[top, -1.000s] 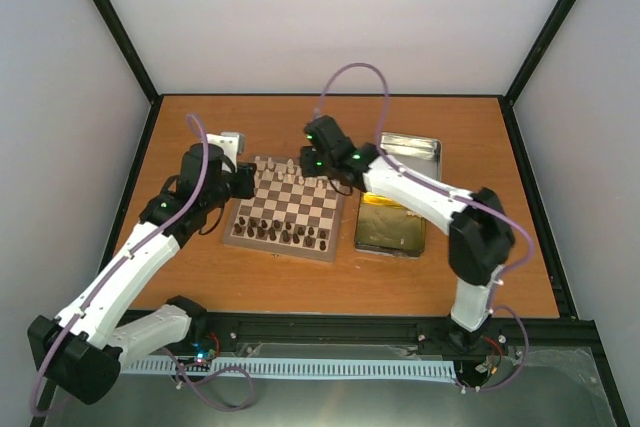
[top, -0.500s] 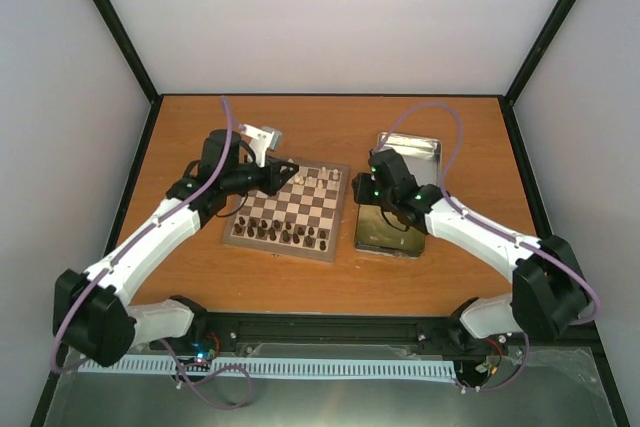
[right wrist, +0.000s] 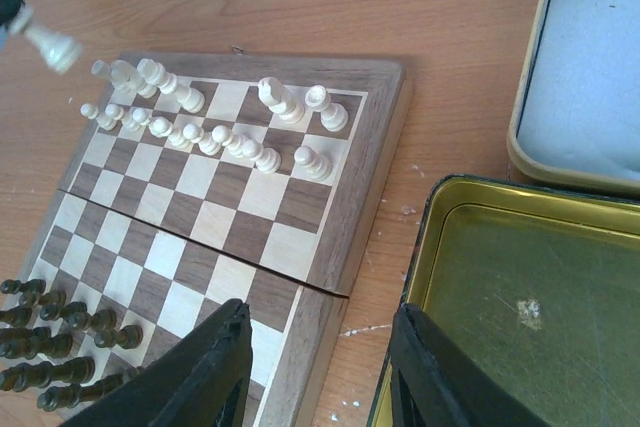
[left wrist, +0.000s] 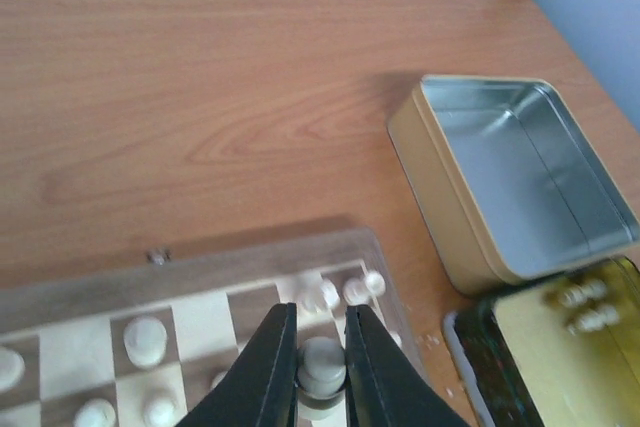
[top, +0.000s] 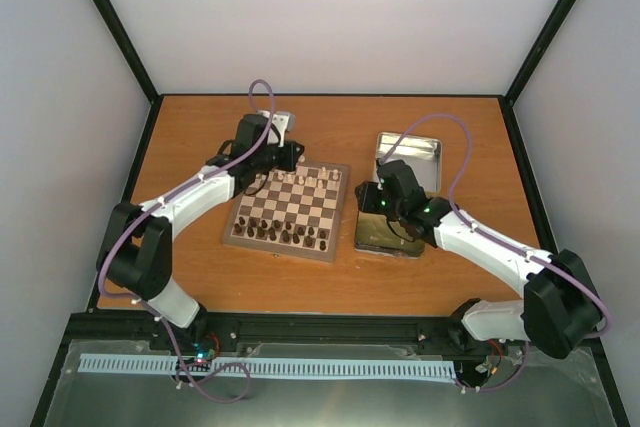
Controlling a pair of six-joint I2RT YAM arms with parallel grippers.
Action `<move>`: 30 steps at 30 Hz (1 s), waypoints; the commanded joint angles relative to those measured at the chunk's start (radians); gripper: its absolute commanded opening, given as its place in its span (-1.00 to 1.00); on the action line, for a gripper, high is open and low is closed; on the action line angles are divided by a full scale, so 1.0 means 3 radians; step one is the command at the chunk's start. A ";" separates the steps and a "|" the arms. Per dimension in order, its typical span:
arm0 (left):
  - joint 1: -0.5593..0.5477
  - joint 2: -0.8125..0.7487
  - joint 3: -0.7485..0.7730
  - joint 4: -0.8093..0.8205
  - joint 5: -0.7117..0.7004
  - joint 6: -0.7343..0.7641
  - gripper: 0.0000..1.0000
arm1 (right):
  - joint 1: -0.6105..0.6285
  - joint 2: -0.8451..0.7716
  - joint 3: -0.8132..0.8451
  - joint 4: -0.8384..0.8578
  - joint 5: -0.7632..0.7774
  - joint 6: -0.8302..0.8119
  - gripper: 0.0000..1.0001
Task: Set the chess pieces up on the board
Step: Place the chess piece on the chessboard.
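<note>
L gripper (left wrist: 320,327): fingers closed to a narrow gap, clamping one cream chess piece (left wrist: 322,367) between the pads by its upper part, w/ the base hanging free below the tips. Seen from the R wrist, this piece is ahead and far left of the R gripper (right wrist: 320,312), off the corner of the board (right wrist: 385,137) and over bare table (left wrist: 200,77). Its height above the surface cannot be told. R gripper: fingers spread wide, nothing between them. The board's edge lies under the gap, and the gold tin (right wrist: 480,267) lies under and beyond its right-hand finger. The other cream pieces (right wrist: 215,137) stand ahead of the R gripper in approx. two rows, some bunched close together toward the left end. Dark pieces (right wrist: 50,347) sit just left of its left-hand finger. A silver-lined tin (left wrist: 520,167) lies ahead-right of the L fingertips, apart from the board. Handling (judgement): the piece is very light, rigid, smooth and round in section, so it can roll or pivot between flat pads and may pop out under excess squeeze. Best hold is across the body just under the head, axis vertical, min. clamping force. The base is narrow, so the piece tips easily on release. Lower it straight down until seated, then open only slightly. Neighbours stand close, so keep finger spread small and lateral motion nil near the rows.
</note>
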 commanded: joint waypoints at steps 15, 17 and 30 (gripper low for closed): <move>-0.0194 0.0849 0.0302 0.0677 -0.0405 0.0467 -0.99 | -0.0011 -0.0116 -0.0063 0.0013 0.0047 0.0051 -0.21; -0.0194 0.0887 0.0258 0.0762 -0.0357 0.0501 -0.97 | -0.0011 -0.0113 -0.0058 0.0007 0.0030 0.0051 -0.21; -0.0192 0.1208 0.0363 0.0807 -0.0393 0.0548 -0.94 | -0.0011 -0.0097 -0.0050 -0.0018 0.0020 0.0055 -0.21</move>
